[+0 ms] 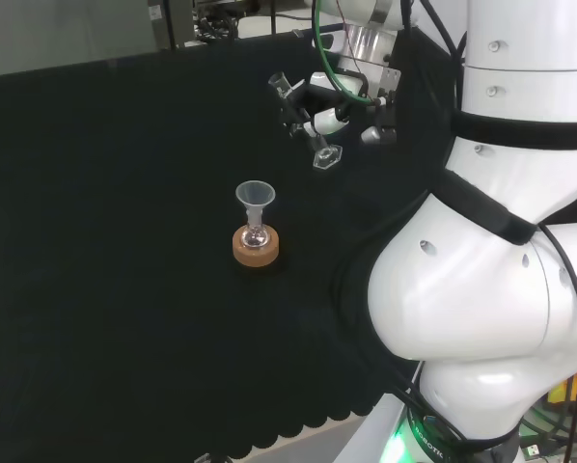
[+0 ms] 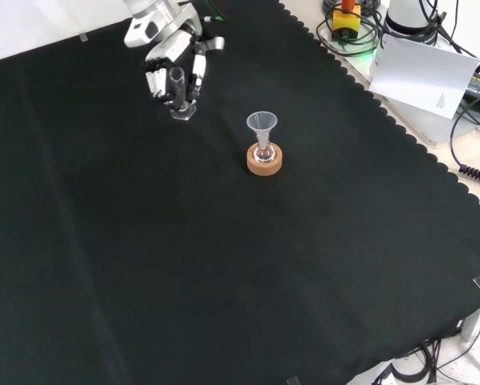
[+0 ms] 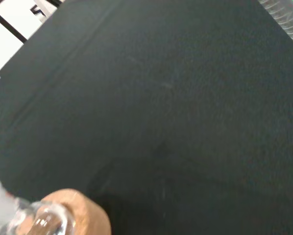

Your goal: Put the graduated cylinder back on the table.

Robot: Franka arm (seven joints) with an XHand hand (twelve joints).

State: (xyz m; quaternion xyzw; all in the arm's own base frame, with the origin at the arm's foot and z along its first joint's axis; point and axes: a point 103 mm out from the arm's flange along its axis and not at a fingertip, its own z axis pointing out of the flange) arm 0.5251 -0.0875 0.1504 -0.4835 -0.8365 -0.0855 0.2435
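Hand [image 2: 174, 68] curled round the graduated cylinder [image 2: 178, 90], upper left in front view; hexagonal foot at or just above the black cloth [image 2: 224, 265] — contact not resolvable. Cylinder looks tilted in head view. Risk: letting go with the foot not flat — it tips. Flask with funnel [image 2: 262, 124] on cork ring [image 2: 265, 160] stands near.

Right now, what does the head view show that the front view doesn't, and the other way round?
Head view alone: the arm's big white links at its right, and the graduated cylinder seen tilted, base just over the cloth. Front view alone: a white sheet of paper and cables beyond the cloth's scalloped edge. Both share the hand curled round the cylinder, plus a funnel in a small flask on a cork ring.
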